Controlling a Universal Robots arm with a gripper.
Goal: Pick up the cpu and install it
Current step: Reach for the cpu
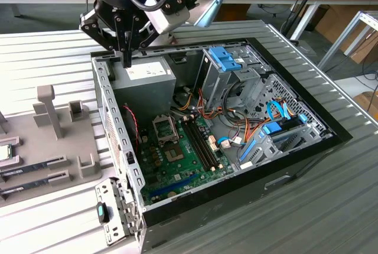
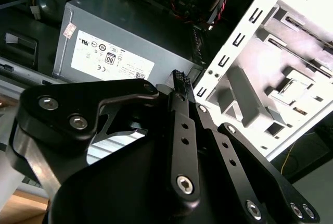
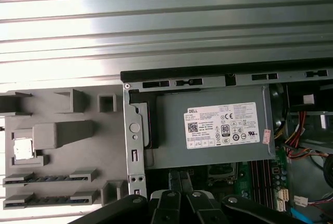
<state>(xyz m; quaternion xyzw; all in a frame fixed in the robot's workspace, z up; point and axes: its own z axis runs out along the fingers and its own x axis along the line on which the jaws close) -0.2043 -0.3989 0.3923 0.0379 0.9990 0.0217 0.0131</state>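
CPU lies ungrasped in the grey fixture tray, at eight o'clock from the end effector, which hangs empty, fingers pressed together, over the power supply. Approach step, apparently; grasping calls for travel there and spread fingers.

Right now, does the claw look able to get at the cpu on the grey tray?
Probably yes. The cpu lies uncovered on the grey tray beside the case, and the claw hangs over the power supply on that side, so a path from above looks free.
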